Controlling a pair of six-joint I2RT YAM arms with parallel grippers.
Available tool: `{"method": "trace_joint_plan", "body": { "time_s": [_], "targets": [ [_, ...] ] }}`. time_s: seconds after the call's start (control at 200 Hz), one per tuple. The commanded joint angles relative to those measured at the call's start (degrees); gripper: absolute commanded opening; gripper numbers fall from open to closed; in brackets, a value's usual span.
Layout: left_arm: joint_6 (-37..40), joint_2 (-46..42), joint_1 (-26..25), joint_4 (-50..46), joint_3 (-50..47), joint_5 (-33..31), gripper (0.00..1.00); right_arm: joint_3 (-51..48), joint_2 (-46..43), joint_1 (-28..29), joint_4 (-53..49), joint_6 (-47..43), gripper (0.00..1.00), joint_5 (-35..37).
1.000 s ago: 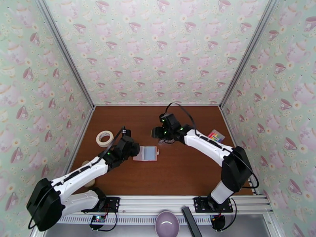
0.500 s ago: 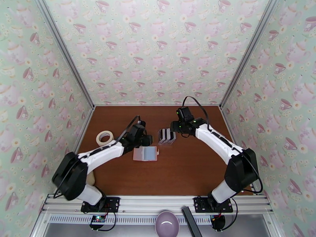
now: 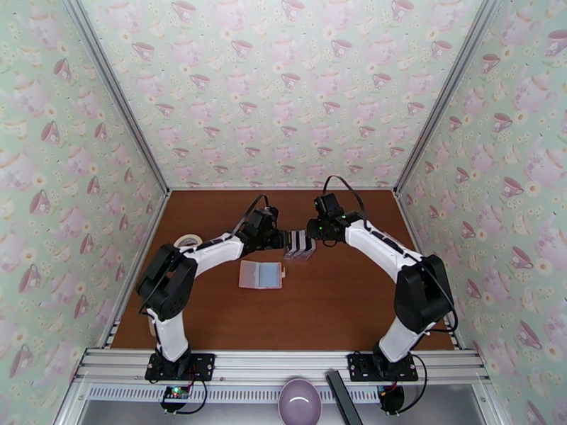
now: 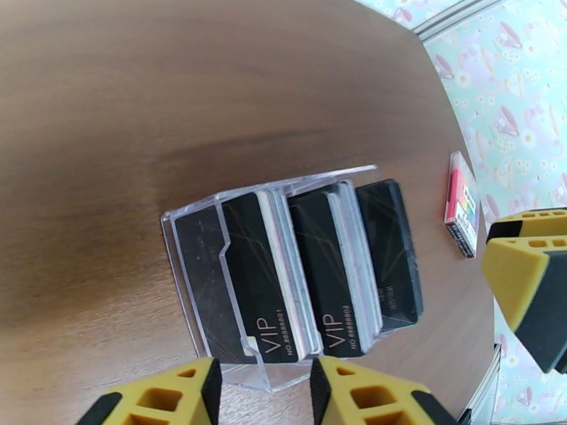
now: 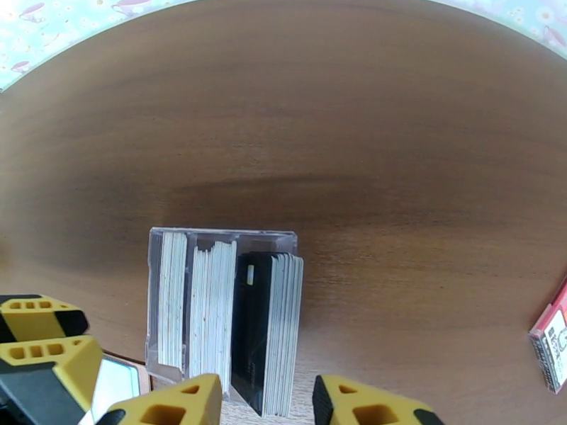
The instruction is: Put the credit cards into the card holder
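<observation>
The credit cards (image 3: 299, 243), black and white, stand on edge in three stacks inside a small clear rack (image 4: 188, 242). The card holder (image 3: 261, 275), a pink wallet, lies open on the table just in front of the rack, its pale blue pockets facing up. My left gripper (image 3: 284, 240) is at the rack's left side, open, with the rack's near corner between its fingertips (image 4: 266, 391). At the rack's right side my right gripper (image 3: 312, 232) is open, and the black stack's (image 5: 266, 327) lower end sits between its fingers (image 5: 177, 405).
A roll of tape (image 3: 184, 241) lies at the left, partly behind the left arm. The multicoloured striped pad (image 4: 461, 203) lies on the table to the right of the rack. A purple bowl (image 3: 299, 401) sits below the table's front rail.
The left arm swung from beside the wallet out to the rack's left side. The right gripper drew back from over the rack to its right side, uncovering the cards.
</observation>
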Motion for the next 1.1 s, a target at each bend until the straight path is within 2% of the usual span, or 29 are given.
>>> {"method": "trace_joint_plan", "body": {
  "time_s": [0.0, 0.08, 0.591, 1.097],
  "targets": [
    [-1.0, 2.5, 0.6, 1.0, 2.1, 1.8, 0.38, -0.8, 1.5, -0.3, 1.1, -0.7, 0.39, -1.3],
    [-0.9, 3.8, 0.6, 1.4, 2.7, 3.7, 0.36, -0.8, 2.1, -0.3, 1.1, -1.0, 0.39, -1.5],
    [-1.7, 9.3, 2.0, 2.7, 4.6, 3.9, 0.35, -2.5, 3.5, -0.4, 1.9, -1.1, 0.40, -1.9],
    [-1.7, 12.5, 3.3, 2.8, 6.9, 6.8, 0.31, -2.0, 4.5, -0.4, 1.8, -1.5, 0.41, -2.7]
  ]
}}
